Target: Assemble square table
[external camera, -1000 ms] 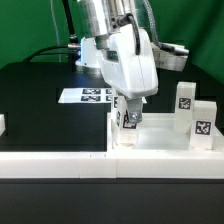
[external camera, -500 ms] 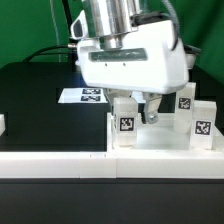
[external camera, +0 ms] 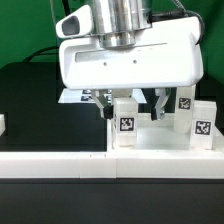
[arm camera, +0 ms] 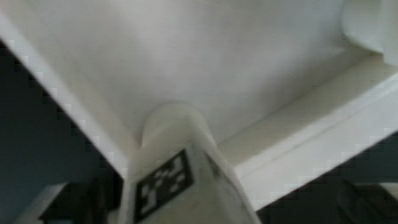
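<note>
At the exterior view's far left edge, a small white piece (external camera: 2,124) is sitting on the black table (external camera: 35,105), too cropped to identify. Moving rightward, the marker board (external camera: 72,97) is lying flat on the table behind the arm, partly hidden by the gripper's fingers. Along the front, the long white low wall (external camera: 55,160) is running across the scene. Right of centre, the square table (external camera: 150,143) is lying as a white slab just behind that wall, and one tagged leg (external camera: 126,122) is standing upright on it, its black-and-white tag facing the camera. The gripper (external camera: 128,103) is hanging directly over this leg with its jaws spread wide, one dark finger showing on each side of the leg and apart from it, so the claw is released and gripping nothing. In the wrist view the same leg (arm camera: 173,172) is rising between the blurred fingertips, with the slab's raised rim (arm camera: 302,130) behind it. Farther right, two more tagged legs are standing near each other: one (external camera: 185,103) behind and one (external camera: 203,125) in front.
</note>
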Motion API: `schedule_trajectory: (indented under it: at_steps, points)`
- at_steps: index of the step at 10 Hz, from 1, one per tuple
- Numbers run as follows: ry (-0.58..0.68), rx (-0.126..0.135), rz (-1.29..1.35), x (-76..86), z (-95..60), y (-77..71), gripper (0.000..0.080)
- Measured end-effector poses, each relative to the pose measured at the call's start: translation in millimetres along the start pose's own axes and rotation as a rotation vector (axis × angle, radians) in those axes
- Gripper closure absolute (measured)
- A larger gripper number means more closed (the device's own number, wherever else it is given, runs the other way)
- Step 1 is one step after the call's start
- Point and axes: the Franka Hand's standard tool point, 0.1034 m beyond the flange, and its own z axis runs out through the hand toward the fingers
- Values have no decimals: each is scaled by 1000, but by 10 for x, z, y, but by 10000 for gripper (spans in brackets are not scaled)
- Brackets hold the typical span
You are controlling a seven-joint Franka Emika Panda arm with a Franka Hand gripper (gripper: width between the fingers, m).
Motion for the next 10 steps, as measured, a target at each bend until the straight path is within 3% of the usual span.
schedule_trajectory:
  at_steps: [1, 4, 5, 6, 7, 8, 10]
  points:
    - [12, -24, -204, 11, -5, -29, 150]
    - [8, -24, -247, -18, 27, -39, 150]
    - [8, -24, -248, -18, 27, -38, 278]
    - [8, -20, -180, -20, 28, -44, 278]
    - [10, -24, -115, -4, 23, 2, 418]
    - [10, -28, -59, 3, 26, 47, 506]
    - [13, -28, 77, 6, 23, 51, 506]
